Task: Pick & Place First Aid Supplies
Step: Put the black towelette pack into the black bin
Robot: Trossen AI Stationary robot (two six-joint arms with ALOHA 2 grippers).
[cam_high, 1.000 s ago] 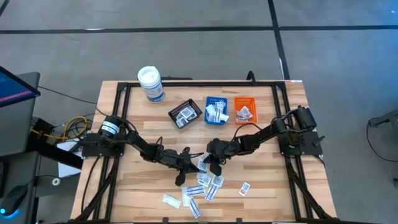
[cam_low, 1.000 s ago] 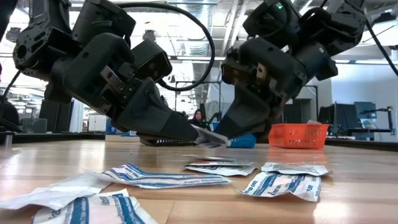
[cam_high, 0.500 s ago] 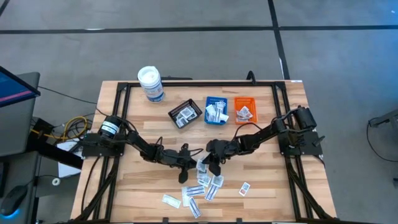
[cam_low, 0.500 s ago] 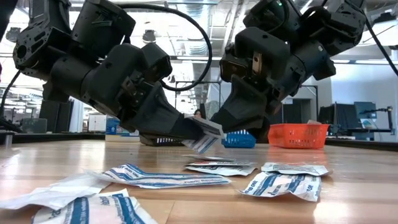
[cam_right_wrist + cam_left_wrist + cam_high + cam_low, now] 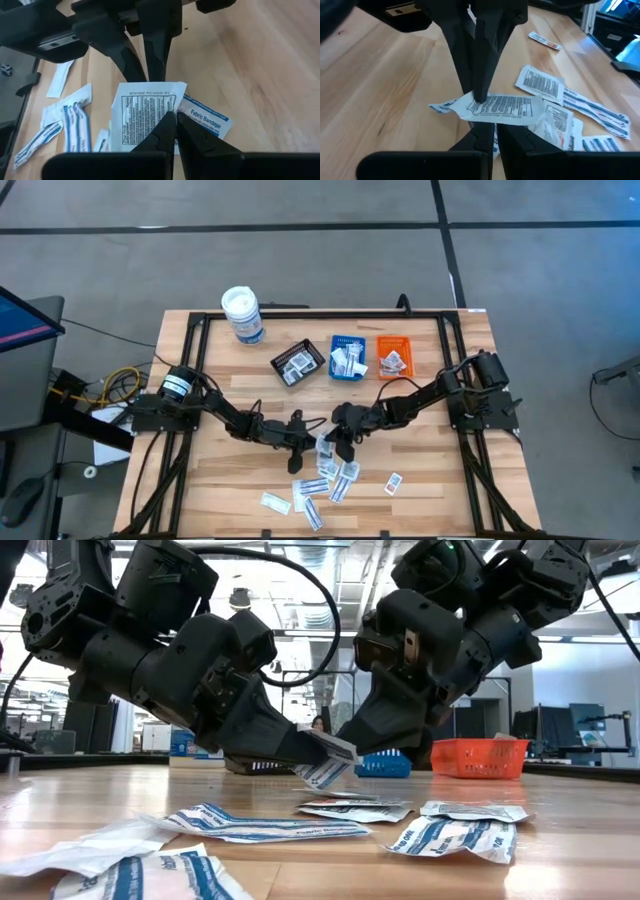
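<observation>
High view, table centre: left gripper [image 5: 312, 442] and right gripper [image 5: 331, 444] tip to tip, both pinched shut on one small flat white rectangular packet [image 5: 323, 446] with fine dark print on one face and blue "Fabric Bandage" lettering on another. Held just above the light wooden tabletop [image 5: 420, 470], corner drooping. At six o'clock from it, loose pile of similar white blue-striped packets [image 5: 335, 483]. At twelve o'clock, black tray [image 5: 297, 363], blue tray [image 5: 347, 356], orange tray [image 5: 393, 356], each holding packets.

Robotics lab, wooden bench [image 5: 240, 480] on bare concrete floor [image 5: 300, 260], monitors [image 5: 585, 725] behind
</observation>
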